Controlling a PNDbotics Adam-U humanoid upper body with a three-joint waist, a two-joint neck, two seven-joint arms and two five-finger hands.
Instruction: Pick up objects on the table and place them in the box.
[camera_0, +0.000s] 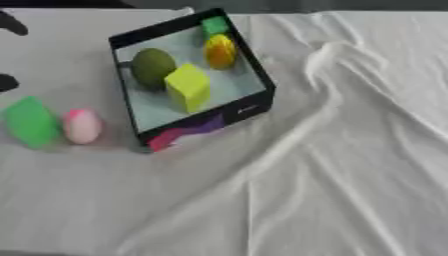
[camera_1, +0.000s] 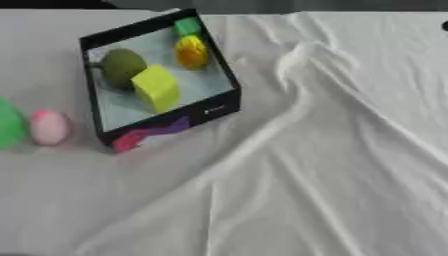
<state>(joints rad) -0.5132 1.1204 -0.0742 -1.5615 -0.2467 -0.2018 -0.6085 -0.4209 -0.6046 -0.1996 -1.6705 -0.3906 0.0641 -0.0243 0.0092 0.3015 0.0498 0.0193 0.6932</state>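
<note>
Four coloured pieces sat in the black-walled box (camera_0: 254, 107); green block (camera_0: 30, 121) and pink egg (camera_0: 81, 126) remained on the white-clothed counter (camera_0: 332, 175), my left hand barely seen, its fingers open.

1. The left hand (camera_0: 7, 82) shows only as dark shapes at the left edge.
2. A green block (camera_0: 31, 121) and a pink egg (camera_0: 81, 126) lie near it on the desk (camera_0: 332, 175).
3. The box (camera_0: 249, 107), farther from the hand, holds a yellow block (camera_0: 188, 86) and an olive ball (camera_0: 153, 66).

No readable text, numbers or brand names appear anywhere. The black box (camera_0: 248, 109) has a small pale mark on its front wall, too blurred to make out.
</note>
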